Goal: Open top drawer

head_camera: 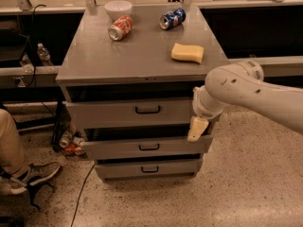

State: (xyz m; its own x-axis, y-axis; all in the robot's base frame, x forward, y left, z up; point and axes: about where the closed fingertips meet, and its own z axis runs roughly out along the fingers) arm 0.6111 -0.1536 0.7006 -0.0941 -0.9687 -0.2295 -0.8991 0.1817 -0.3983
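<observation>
The step in hand seems to be the approach. The gripper (197,128) hangs at the right end of the top drawer (113,113), at 3 o'clock from the handle (147,109). I cannot tell whether it is open or closed. Next, I think, it must go toward 9 o'clock and catch the handle.

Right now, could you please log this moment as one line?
task: open top drawer | handle: not grasped | gripper: by drawer's lower right corner, apart from handle

Grey bench (142,56), grey top drawer (109,113) with black handle (147,109). Cream claw (197,128) below the bench's front right corner. Yellow sponge (187,52), red can (120,28), blue can (172,18), white bowl (118,8).
</observation>
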